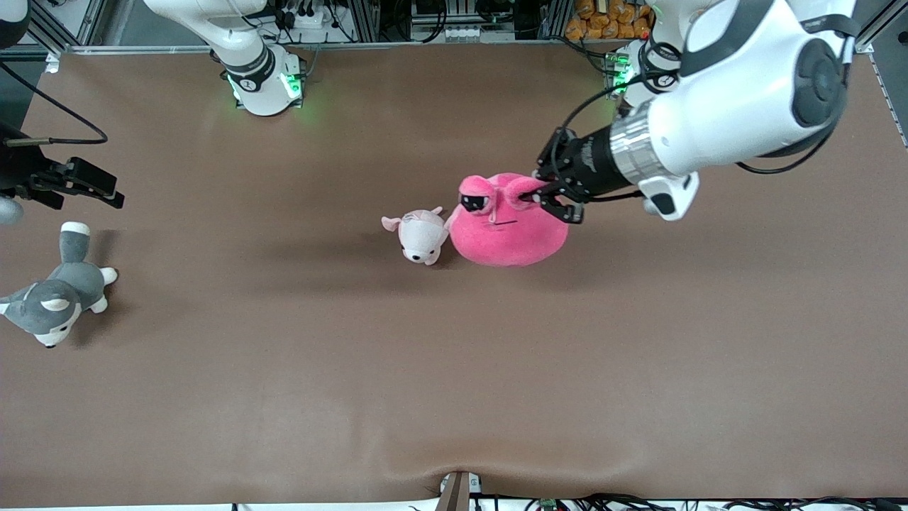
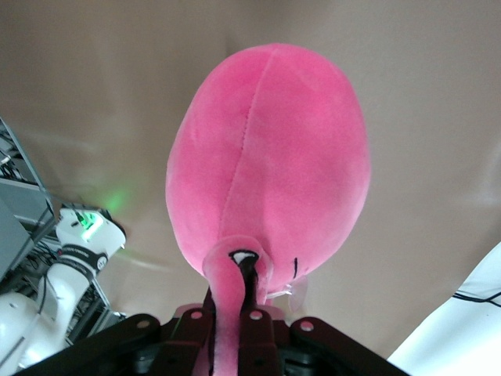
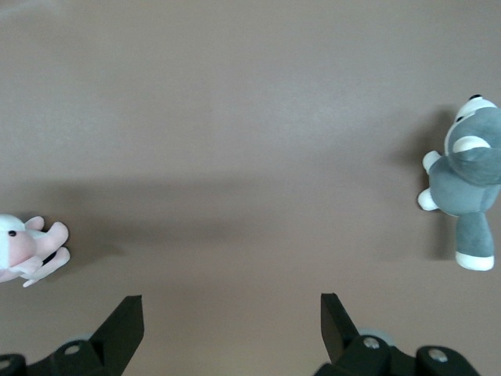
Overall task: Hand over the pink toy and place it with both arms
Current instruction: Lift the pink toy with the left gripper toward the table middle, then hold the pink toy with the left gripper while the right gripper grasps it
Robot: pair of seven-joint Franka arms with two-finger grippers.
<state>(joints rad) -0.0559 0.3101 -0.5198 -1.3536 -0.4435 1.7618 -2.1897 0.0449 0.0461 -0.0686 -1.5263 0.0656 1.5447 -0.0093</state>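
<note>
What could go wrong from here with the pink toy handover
The left gripper is shut on only one eye stalk of the pink toy, so the heavy body could swing or slip free while lifted. The small pale plush lies on the table well below the toy and should not get dragged along. The right gripper waits open near the grey plush, far from the toy, so the pass needs a long carry.

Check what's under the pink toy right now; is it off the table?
The left gripper is shut on an eye stalk of the pink toy. In the left wrist view bare table shows behind it. The toy is off the table, held well above it.
</note>
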